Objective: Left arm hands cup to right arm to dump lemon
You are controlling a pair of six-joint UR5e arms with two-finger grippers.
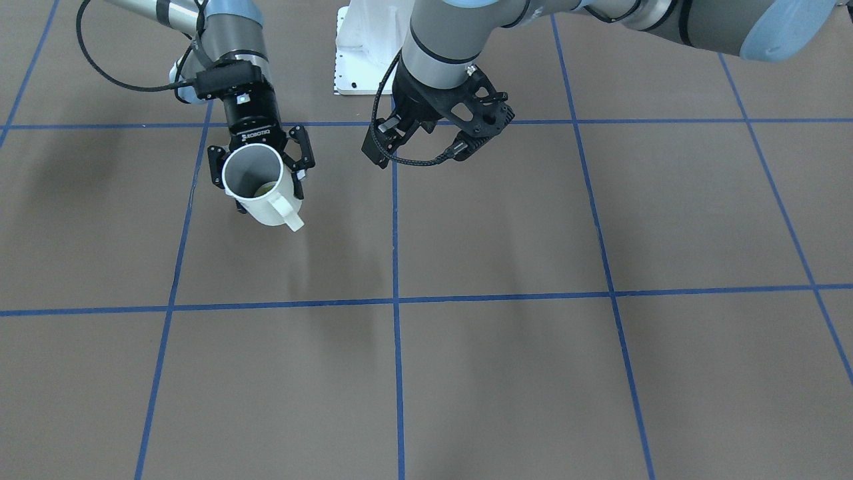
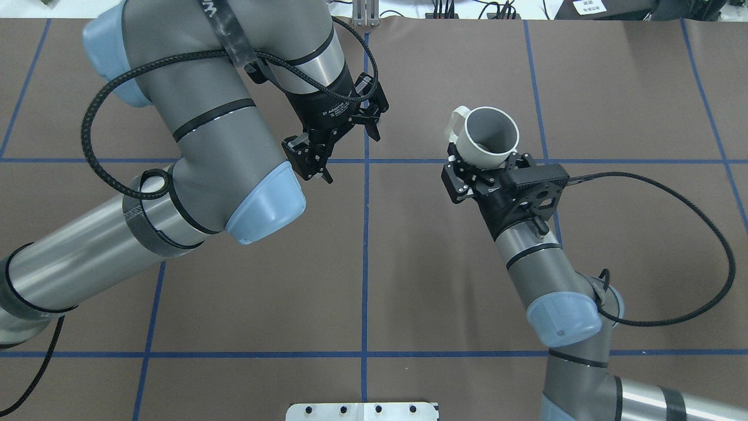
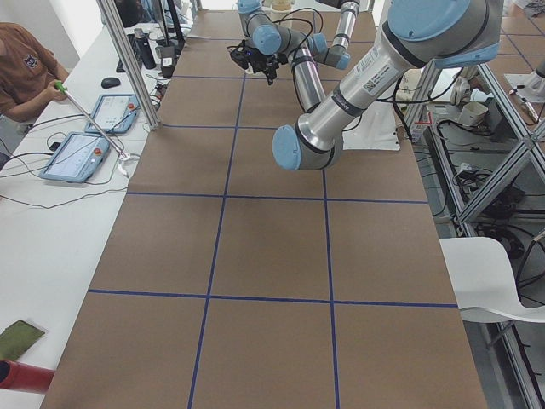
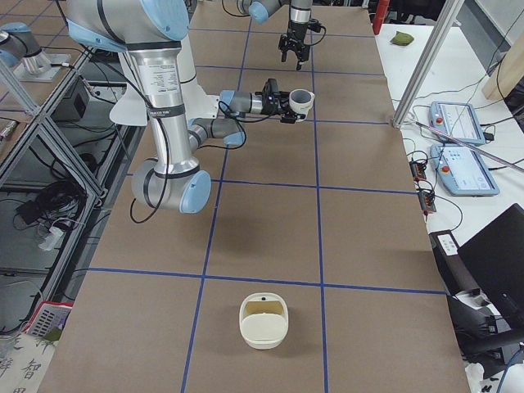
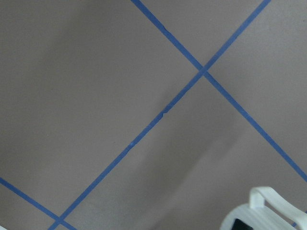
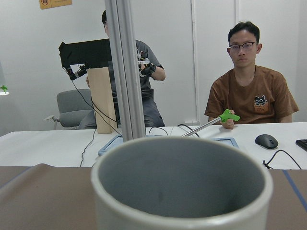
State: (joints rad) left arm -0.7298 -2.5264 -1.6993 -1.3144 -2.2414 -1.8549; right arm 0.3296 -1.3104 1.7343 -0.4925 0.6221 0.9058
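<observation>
My right gripper (image 2: 484,162) is shut on the white cup (image 2: 488,137) and holds it by its side, upright and above the table. The cup's handle (image 1: 291,217) points away from the gripper. The yellow-green lemon (image 1: 266,190) lies inside the cup. In the right wrist view the cup's grey inside (image 6: 182,182) fills the lower frame. My left gripper (image 2: 343,140) is open and empty, off to the cup's left with a clear gap, pointing down. The cup's handle shows in the left wrist view's corner (image 5: 271,203).
A white handled container (image 4: 263,319) sits on the table towards the robot's right end. The white base plate (image 2: 362,411) is at the robot's side. An aluminium post (image 6: 125,72) and seated operators (image 6: 249,91) are beyond the far edge. Blue tape lines (image 1: 396,267) cross the brown mat.
</observation>
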